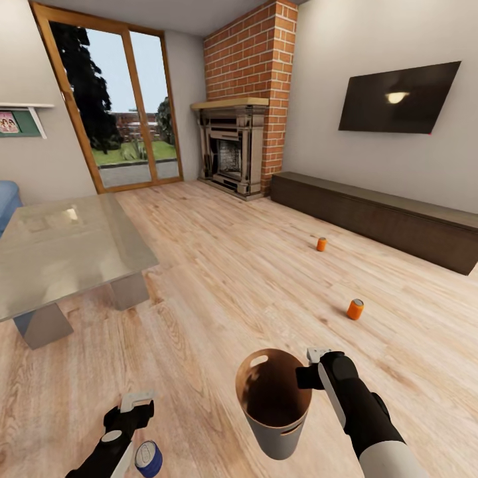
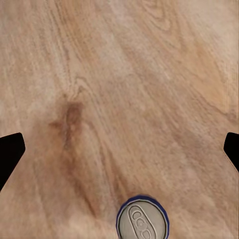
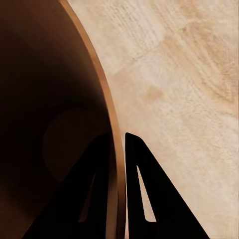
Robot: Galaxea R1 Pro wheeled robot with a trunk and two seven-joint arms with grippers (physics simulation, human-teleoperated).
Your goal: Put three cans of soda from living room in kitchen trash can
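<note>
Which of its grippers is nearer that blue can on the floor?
Left. The left gripper hangs open just above the blue can, beside it. The right gripper is across the floor, clamped on the bin rim.

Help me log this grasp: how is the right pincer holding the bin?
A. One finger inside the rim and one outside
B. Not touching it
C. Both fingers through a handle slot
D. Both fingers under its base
A: in the right wrist view the right pincer has the trash can rim between its two fingers, one against the brown inside, one outside over the floor.
</note>
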